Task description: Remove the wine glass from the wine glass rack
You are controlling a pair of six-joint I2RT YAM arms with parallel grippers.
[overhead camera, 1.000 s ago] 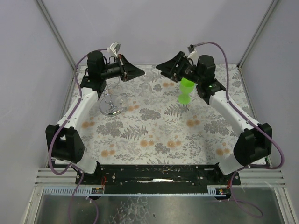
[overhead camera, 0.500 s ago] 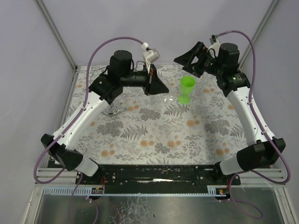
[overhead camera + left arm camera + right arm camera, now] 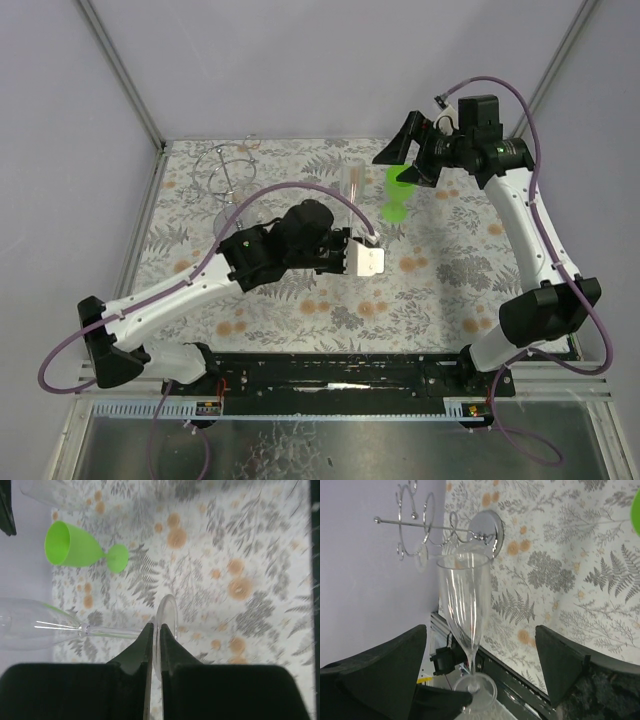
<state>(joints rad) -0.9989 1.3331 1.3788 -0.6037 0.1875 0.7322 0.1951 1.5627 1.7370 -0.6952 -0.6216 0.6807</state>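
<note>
Left gripper (image 3: 155,632) clamped on foot rim of clear wine glass (image 3: 465,595), glass held in the air above mid-table, just beyond it a green goblet (image 3: 398,195) standing, right gripper (image 3: 392,158) near goblet with fingers spread wide and gripping nothing, wine glass rack (image 3: 228,175) far-left, well apart from glass.

Robot lab cell — pale walls (image 3: 300,60), aluminium frame (image 3: 121,75), floral-cloth table (image 3: 440,295)

The wine glass (image 3: 82,627) bowl runs off the left edge.
</note>
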